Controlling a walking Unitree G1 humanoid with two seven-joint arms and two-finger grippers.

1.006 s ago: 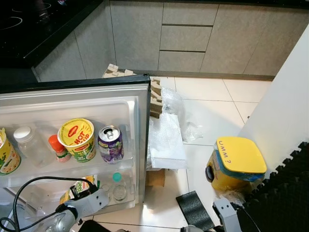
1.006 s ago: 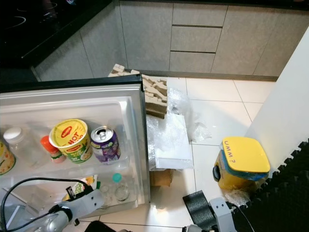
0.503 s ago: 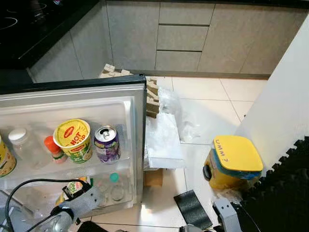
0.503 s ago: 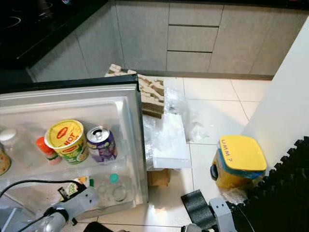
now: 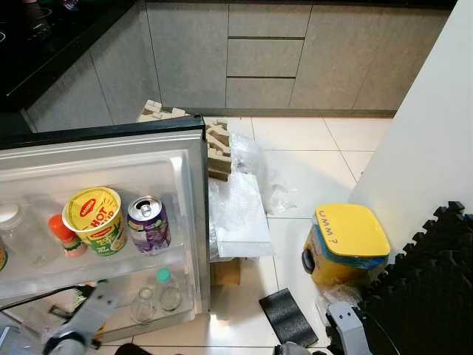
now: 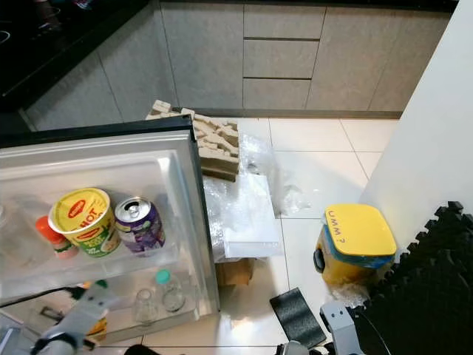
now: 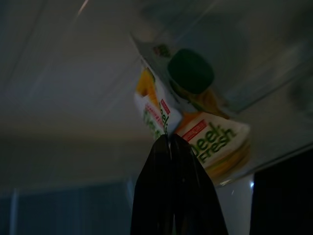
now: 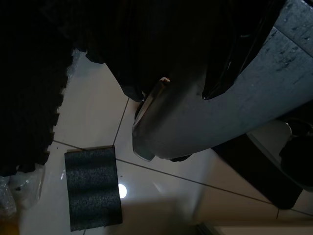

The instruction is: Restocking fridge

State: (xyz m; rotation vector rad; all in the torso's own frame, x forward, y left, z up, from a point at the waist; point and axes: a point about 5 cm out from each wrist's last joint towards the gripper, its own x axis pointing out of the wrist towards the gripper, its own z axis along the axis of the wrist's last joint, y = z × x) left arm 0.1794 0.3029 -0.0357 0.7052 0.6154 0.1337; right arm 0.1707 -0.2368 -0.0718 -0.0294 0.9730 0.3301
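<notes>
Left hand sits low at the open fridge door, fingers pressed together with their tips touching the top edge of the juice carton, green cap up, in the lower door shelf. On the shelf above: noodle cup, purple can just beside it, red-capped bottle. Right hand hangs idle over the floor tiles by a dark foam pad; its grip, I cannot tell.
</notes>
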